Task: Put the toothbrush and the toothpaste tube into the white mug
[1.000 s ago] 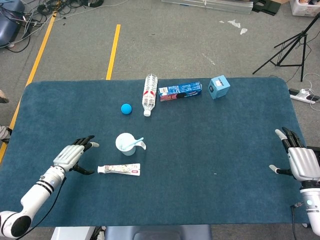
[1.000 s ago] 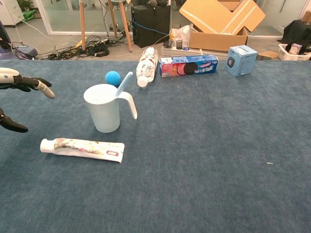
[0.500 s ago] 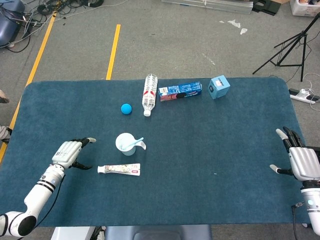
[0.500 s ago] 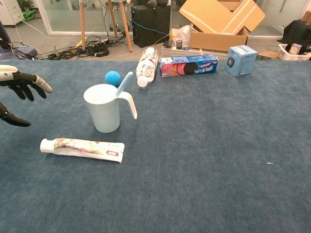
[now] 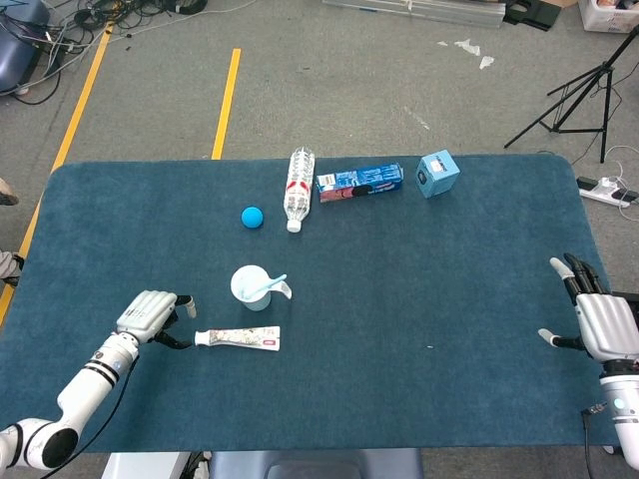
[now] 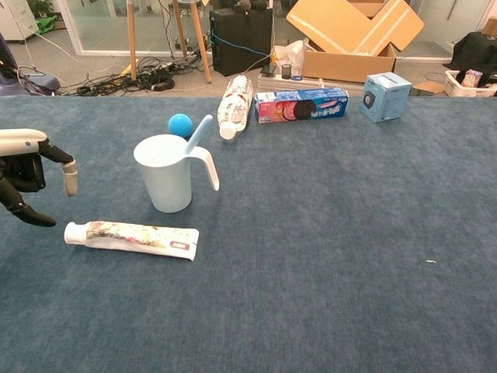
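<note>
Toothbrush (image 6: 196, 131) is already in the white mug (image 6: 166, 173), so I'm on the toothpaste tube (image 6: 132, 238) lying on the table just beside my left hand (image 5: 148, 313), fingers apart and empty, next I need a clean pinch near its cap.

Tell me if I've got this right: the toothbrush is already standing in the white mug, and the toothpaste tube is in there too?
Half right. The toothbrush is in the white mug, but the toothpaste tube lies flat on the table in front of it, as the chest view shows.
</note>
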Available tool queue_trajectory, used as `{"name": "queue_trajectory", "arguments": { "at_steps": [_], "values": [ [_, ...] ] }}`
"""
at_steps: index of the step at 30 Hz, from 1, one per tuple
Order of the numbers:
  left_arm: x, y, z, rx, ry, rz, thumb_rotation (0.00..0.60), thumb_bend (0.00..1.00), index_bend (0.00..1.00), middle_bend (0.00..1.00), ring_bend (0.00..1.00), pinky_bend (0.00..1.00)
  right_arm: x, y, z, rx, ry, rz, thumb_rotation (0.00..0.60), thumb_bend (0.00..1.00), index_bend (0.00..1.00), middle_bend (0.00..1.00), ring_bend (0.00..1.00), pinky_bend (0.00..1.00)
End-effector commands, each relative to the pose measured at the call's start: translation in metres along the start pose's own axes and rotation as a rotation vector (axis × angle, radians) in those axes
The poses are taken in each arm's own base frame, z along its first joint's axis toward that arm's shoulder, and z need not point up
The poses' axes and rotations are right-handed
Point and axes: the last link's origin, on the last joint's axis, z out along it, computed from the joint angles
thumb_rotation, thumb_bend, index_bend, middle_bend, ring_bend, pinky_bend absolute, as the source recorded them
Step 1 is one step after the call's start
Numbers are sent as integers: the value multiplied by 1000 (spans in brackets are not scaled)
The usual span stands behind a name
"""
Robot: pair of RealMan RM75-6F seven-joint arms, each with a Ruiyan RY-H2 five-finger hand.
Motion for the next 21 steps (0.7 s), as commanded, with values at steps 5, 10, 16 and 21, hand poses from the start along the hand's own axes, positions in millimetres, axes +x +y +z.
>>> {"name": "queue_trajectory", "arguments": {
  "at_steps": [5,10,16,21],
  "values": [
    [-3,8,6,-16,-22,-4,600,8,447,1000,1000,1000,0,0,0,0,0,0,600,15,109,19,11,397],
    [-8,15,9,-30,-34,0,600,0,427,1000,1000,1000,0,-1,0,3,-1,0,600,15,109,19,11,397],
    [-17,20,14,-35,-53,3,600,0,425,1000,1000,1000,-1,-1,0,4,-3,-1,600,15,109,19,11,397],
    [-21,22,22,-28,-39,-3,600,0,436,1000,1000,1000,-2,-1,0,4,-7,-2,600,15,109,19,11,397]
  ]
}}
